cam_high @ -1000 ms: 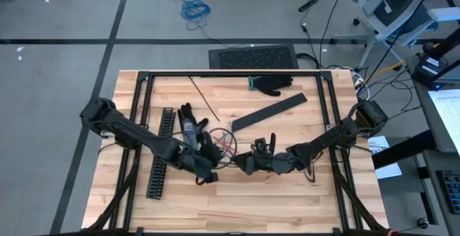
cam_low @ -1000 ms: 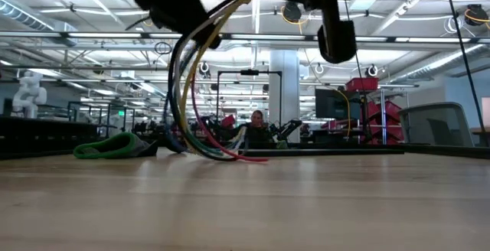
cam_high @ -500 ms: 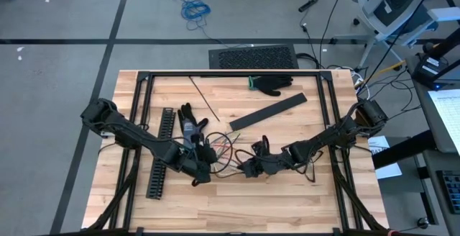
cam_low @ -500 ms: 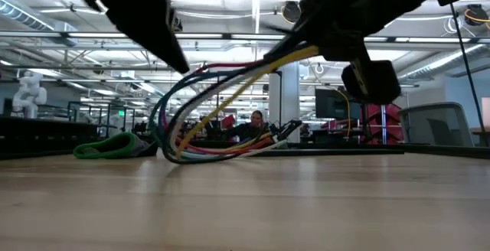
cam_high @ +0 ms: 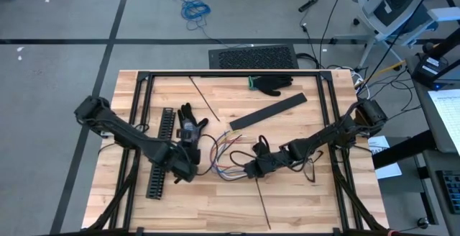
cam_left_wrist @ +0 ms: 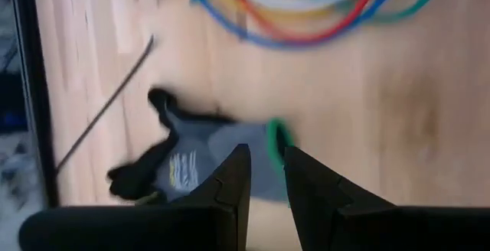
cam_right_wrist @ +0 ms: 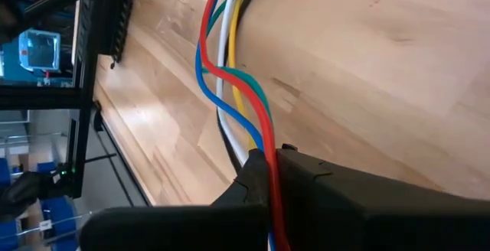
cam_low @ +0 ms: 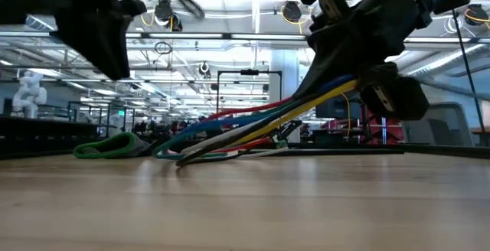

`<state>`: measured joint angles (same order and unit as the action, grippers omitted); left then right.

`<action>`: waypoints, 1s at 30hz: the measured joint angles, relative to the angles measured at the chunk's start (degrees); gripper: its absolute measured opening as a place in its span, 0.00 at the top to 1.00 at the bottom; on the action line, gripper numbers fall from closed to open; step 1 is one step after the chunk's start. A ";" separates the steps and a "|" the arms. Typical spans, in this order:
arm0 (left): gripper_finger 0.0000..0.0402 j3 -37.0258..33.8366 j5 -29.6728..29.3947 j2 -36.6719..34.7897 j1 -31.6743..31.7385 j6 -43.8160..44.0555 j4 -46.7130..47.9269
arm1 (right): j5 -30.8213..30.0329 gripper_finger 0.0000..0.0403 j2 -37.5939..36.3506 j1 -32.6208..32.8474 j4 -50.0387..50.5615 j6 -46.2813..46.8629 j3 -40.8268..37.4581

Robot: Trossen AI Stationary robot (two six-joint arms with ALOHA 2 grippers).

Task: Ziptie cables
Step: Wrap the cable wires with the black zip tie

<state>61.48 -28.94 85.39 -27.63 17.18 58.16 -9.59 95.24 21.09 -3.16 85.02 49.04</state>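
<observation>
While your right gripper [cam_right_wrist: 269,163] is clamped shut on the cables [cam_right_wrist: 230,75], your left gripper [cam_left_wrist: 264,178] stands narrowly parted, holding nothing. The cables fan out between the two grippers. You have two gloves: one [cam_high: 188,121] just beyond the left gripper, one [cam_high: 273,84] well beyond the right. The high view and the right wrist view show the slotted channel [cam_high: 161,153].

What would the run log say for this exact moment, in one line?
right tool: shut on cables, one end lifted | left tool: empty, beside the cables | cables' far end on table | ziptie: not fastened
</observation>
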 joint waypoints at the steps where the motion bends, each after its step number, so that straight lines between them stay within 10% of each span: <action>1: 0.80 -0.79 -0.03 -1.62 -0.05 0.03 -1.89 | 0.53 1.00 0.00 -0.42 0.02 -0.06 0.00; 14: 0.80 -21.08 5.26 -16.88 2.18 -0.22 -46.78 | 2.11 1.00 0.37 -6.76 0.02 -3.84 0.00; 30: 0.80 -21.28 11.12 -9.92 2.87 4.96 -55.29 | 3.41 0.94 7.58 -10.72 -0.31 -0.74 -0.07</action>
<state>40.20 -17.82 75.47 -24.75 22.14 2.87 -6.18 102.82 10.37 -3.48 84.27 48.97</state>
